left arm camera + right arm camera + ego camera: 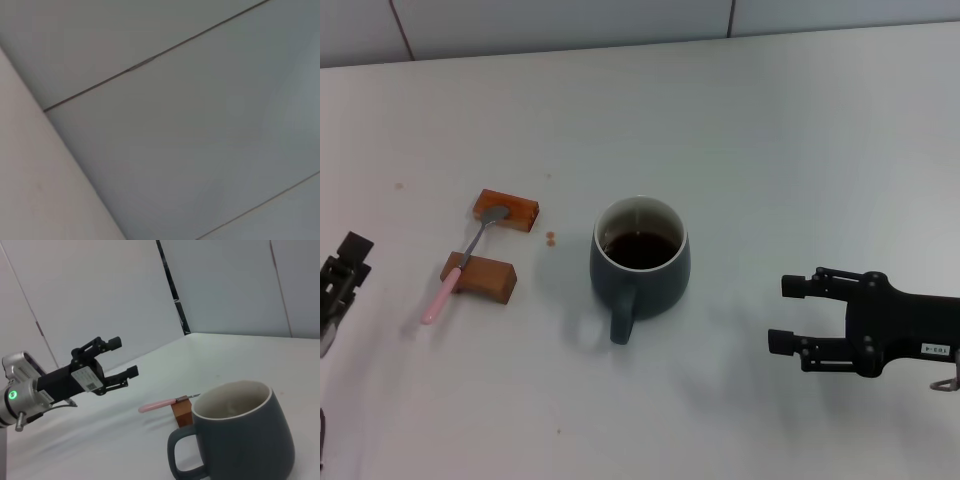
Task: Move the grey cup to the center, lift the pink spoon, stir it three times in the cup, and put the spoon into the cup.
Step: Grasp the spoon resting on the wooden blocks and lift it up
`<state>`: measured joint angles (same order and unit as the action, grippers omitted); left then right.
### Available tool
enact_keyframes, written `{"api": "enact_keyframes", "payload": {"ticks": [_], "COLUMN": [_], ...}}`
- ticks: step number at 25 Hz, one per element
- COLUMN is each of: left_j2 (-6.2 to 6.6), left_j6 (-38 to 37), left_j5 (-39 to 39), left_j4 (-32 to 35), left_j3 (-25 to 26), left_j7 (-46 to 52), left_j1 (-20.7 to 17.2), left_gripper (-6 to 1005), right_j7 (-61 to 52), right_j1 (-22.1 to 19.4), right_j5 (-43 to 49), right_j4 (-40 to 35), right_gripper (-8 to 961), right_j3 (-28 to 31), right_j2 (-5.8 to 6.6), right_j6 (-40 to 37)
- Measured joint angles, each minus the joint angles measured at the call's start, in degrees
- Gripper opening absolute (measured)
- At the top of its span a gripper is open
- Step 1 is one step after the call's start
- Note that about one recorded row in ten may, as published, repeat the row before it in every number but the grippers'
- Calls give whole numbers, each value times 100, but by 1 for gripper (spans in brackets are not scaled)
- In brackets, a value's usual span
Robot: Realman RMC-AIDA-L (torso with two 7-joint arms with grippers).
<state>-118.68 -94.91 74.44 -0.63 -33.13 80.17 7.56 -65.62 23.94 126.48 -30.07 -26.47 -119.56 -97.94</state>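
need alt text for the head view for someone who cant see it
A grey cup of dark liquid stands mid-table, handle toward the robot. To its left, a pink spoon lies bridged across two brown blocks. The right gripper hovers open right of the cup; the left gripper sits at the left edge.

Bare lab-like test space: plain white table (800, 120), seamed grey wall panels (200, 125).

The white table (800, 130) carries a grey cup (640, 268) at centre frame and two brown blocks (506, 209) (480, 277) left of it, bridged by a pink spoon (460, 268).
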Motion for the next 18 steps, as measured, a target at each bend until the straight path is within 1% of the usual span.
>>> {"api": "enact_keyframes", "payload": {"ticks": [7,18], "left_j2": [3,-4], "left_j6": [186,462], "left_j5": [0,30], "left_j4": [-323,-531], "left_j3": [5,-24], "left_j7": [-25,14], "left_j1": [-93,-65], "left_gripper": [844,844], "right_j7": [-9,-23], "right_j1": [-20,-49], "right_j5": [13,20], "right_j4": [-71,-88], "right_gripper": [810,809], "right_j3": [-92,-121], "right_j2": [14,11], "right_j6": [31,4]}}
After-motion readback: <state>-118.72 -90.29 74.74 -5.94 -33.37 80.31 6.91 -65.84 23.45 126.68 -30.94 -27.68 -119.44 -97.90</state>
